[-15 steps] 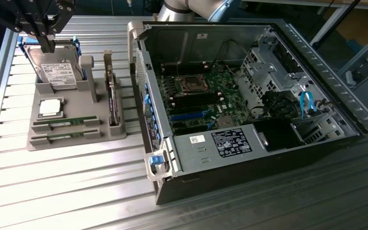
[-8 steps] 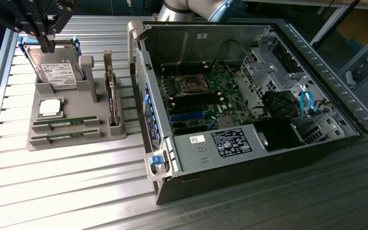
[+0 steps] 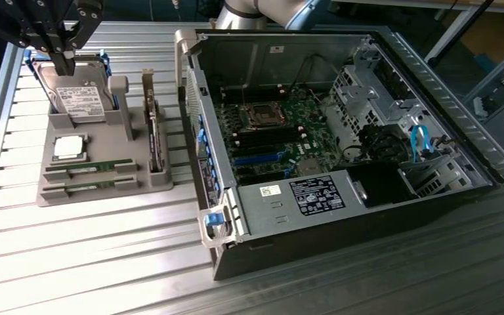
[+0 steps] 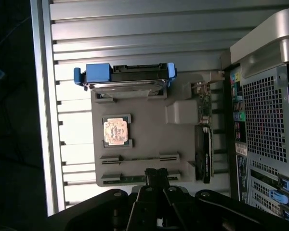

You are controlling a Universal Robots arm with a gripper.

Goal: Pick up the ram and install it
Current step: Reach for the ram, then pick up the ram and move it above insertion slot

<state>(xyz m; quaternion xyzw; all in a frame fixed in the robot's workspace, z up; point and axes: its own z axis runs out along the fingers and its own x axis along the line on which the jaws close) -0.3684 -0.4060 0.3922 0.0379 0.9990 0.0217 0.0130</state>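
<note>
The gripper (image 3: pixel 63 62) is black. Below it, the holder (image 3: pixel 103 141) is plain light grey. Closest to the gripper in the exterior view, the hard drive (image 3: pixel 81 98) is silver with a white printed label and bright blue side rails. Farther from the gripper, the processor (image 3: pixel 68 146) is shiny silver, the ram sticks (image 3: pixel 90 167) show green edges, and the card (image 3: pixel 155 141) is dark. The table (image 3: pixel 77 249) is pale metal, striped with ribs. Well away from the gripper, the computer case (image 3: pixel 340 262) is black outside and grey inside, with a green board (image 3: pixel 278 128) and blue slots (image 3: pixel 256 159).
</note>
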